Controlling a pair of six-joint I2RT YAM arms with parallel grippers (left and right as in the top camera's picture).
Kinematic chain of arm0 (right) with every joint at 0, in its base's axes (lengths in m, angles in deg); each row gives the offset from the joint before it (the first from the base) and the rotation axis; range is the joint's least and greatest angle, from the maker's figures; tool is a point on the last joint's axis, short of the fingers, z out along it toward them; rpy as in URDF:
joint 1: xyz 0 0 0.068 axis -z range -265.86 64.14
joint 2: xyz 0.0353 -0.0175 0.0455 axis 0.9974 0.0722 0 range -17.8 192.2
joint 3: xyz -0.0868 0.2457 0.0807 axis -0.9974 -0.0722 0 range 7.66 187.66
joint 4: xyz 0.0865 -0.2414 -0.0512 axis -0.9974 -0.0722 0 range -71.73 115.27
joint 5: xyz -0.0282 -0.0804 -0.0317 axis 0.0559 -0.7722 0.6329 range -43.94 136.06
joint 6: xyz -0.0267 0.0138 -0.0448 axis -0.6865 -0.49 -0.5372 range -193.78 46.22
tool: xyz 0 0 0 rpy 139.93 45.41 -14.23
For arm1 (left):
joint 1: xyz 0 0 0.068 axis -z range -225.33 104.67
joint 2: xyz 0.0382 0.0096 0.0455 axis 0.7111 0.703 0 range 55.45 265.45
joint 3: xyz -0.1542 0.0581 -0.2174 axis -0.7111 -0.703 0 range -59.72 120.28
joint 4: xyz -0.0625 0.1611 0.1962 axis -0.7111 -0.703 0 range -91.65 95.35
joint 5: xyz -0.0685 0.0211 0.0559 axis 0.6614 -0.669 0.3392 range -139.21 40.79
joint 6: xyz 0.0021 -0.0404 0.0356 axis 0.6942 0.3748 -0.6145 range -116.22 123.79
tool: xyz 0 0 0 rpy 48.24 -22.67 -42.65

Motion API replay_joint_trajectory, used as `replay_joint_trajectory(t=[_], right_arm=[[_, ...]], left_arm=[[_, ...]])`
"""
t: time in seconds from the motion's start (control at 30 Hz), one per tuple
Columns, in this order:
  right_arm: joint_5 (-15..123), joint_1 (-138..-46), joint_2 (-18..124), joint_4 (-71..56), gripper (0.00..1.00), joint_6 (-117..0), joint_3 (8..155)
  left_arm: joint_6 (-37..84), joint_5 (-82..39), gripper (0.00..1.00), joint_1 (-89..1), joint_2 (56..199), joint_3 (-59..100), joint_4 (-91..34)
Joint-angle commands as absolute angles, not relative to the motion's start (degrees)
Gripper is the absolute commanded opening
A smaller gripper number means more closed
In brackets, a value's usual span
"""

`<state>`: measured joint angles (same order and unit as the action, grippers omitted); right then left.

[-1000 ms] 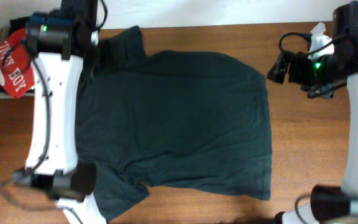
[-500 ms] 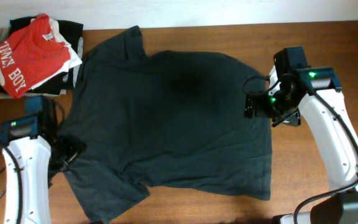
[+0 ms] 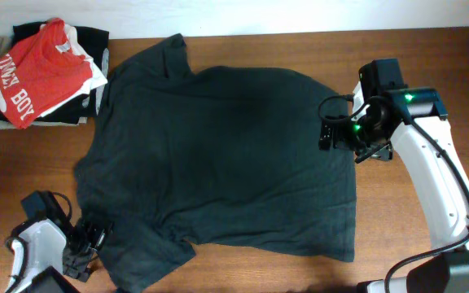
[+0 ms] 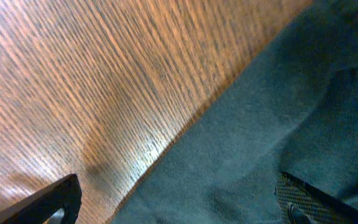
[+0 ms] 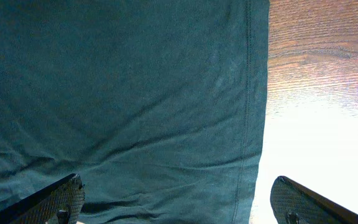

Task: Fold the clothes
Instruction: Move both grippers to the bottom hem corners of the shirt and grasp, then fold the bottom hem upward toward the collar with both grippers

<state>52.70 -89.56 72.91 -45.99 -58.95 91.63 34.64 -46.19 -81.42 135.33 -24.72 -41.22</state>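
clothes pile (image 3: pixel 36 77) beside shirt (image 3: pixel 226 163), seemingly touching

T-shirt (image 3: pixel 226 155) lies spread mid table (image 3: pixel 381 232); clothes pile (image 3: pixel 43 73) sits beside its far-left sleeve (back corner).

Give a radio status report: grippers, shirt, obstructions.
Left gripper open at T-shirt edge. Right gripper open over hem. T-shirt flat, unfolded. Clothes pile beside it, far-left corner.
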Motion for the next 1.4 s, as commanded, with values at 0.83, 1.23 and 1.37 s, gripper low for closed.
replay_joint_trajectory(t=[0.83, 1.23, 1.37], right_arm=[[60.15, -78.72, 63.01, -40.88, 0.99, -47.78, 52.13], [66.79, -78.70, 63.19, -27.15, 0.26, -46.21, 38.45], [63.86, -78.70, 63.16, -31.50, 0.04, -44.72, 45.36]], left_arm=[[33.67, -41.42, 0.12, -81.77, 152.24, -25.72, -34.90], [33.63, -40.74, 0.05, -81.77, 152.24, -25.70, -34.33], [27.95, -33.92, 0.01, -81.75, 152.18, -24.19, -36.96]])
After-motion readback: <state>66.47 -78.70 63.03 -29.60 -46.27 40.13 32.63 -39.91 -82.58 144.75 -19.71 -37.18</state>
